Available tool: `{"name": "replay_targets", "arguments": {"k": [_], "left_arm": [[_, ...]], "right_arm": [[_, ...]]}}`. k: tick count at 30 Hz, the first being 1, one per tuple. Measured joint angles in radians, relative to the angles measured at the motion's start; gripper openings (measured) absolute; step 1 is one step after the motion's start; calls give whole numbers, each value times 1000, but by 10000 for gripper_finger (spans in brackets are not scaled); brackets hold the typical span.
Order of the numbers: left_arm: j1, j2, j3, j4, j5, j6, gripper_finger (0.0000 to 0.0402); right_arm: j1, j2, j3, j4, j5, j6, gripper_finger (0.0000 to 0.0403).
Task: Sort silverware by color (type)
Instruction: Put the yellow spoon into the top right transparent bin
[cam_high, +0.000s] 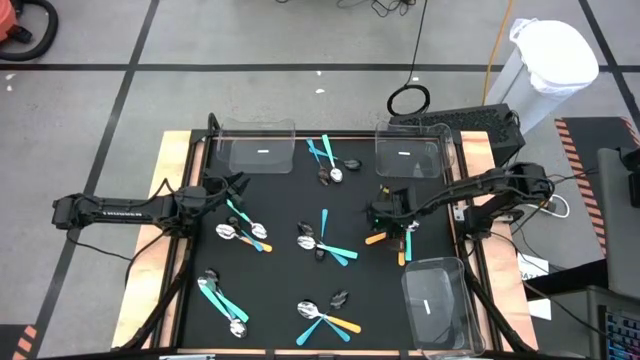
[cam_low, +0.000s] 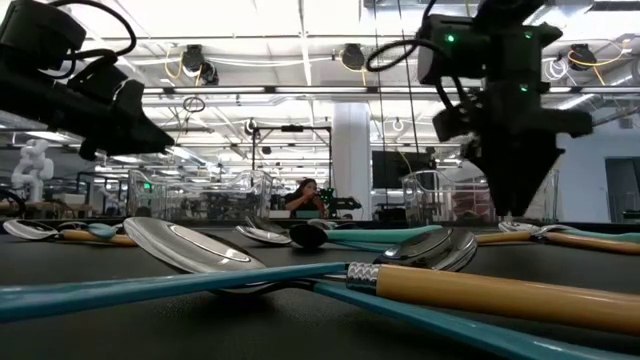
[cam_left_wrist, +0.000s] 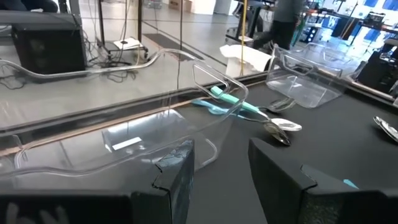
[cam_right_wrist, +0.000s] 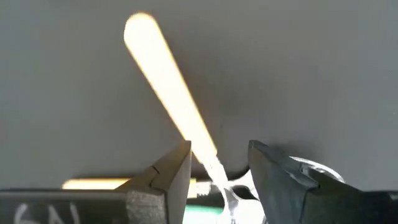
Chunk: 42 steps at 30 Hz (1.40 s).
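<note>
Silverware with teal, light-blue and orange-yellow handles lies scattered in small heaps on the black mat (cam_high: 290, 200). My right gripper (cam_high: 392, 218) points straight down, open, over an orange-handled utensil (cam_high: 378, 238). In the right wrist view its fingers (cam_right_wrist: 171, 180) stand on either side of that utensil's neck, the orange handle (cam_right_wrist: 165, 74) running away from them. I see no touch. My left gripper (cam_high: 232, 190) hovers open and nearly level at the mat's left, facing a clear bin (cam_left_wrist: 186, 112) with nothing between its fingers (cam_left_wrist: 280, 174).
Clear bins stand at the far left (cam_high: 262, 150), far right (cam_high: 408, 155) and near right (cam_high: 440, 305). Spoon heaps lie at far middle (cam_high: 330, 165), left (cam_high: 245, 232), centre (cam_high: 325, 245), near left (cam_high: 222, 305) and near middle (cam_high: 325, 320). A second orange handle (cam_high: 403, 245) lies beside the right gripper.
</note>
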<state>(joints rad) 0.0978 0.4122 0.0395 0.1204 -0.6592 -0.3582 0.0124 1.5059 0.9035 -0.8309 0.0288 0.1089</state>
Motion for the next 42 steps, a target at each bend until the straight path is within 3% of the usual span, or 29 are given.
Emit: {"name": "replay_targets", "arguments": {"k": [13,16,22,26,34,42], "left_arm": [[-1,0,0,-5,5,-3,155],[-1,0,1,7,6,-3,155],[-1,0,1,14,7,-29,155],[-1,0,1,14,7,-29,155],[-1,0,1,30,8,-29,155],[-2,0,1,26,59,-30,155]], "right_arm": [[23,0,-114,174,-5,-126,151],[23,0,-115,178,-5,-132,129],[23,-1,-115,177,-6,-150,42],[22,-1,-111,175,-5,-149,38],[2,-48,-15,162,-5,-173,43],[-119,-157,135,74,61,-289,44]]}}
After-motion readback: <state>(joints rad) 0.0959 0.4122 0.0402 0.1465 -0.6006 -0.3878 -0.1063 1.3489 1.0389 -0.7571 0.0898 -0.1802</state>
